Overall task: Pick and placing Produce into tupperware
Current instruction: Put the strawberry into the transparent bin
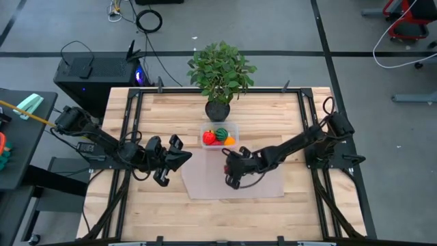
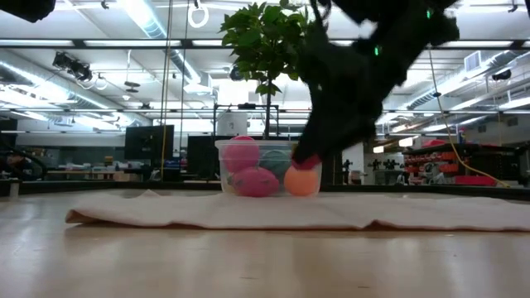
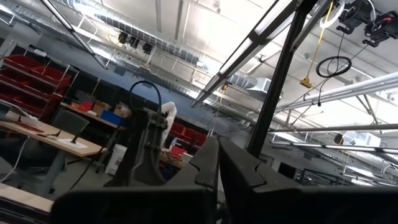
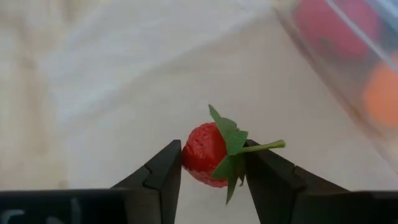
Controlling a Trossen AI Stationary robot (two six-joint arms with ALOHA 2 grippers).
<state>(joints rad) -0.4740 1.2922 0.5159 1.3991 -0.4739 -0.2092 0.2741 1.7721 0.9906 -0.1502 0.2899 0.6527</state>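
My right gripper is over the pale pinkish mat, just on the near side of the tupperware, and is shut on a red toy strawberry with a green leafy cap. The clear tupperware stands on the mat's far edge and holds a red piece, a dark green piece and an orange piece. In the low view the strawberry shows in front of the tupperware. My left gripper waits shut over the bare wood left of the mat, pointing upward. My right gripper pinches the strawberry's red body between its two fingers, at their free ends, one finger on either side and the leafy cap against one of them. The fingers slant down from the table's right. The strawberry is lifted clear of the mat.
A leafy potted plant stands just behind the tupperware at the table's far edge. The mat lies with slight wrinkles. Bare wood stretches along the near side and both flanks. Dark frame rails run along the table's left and right sides.
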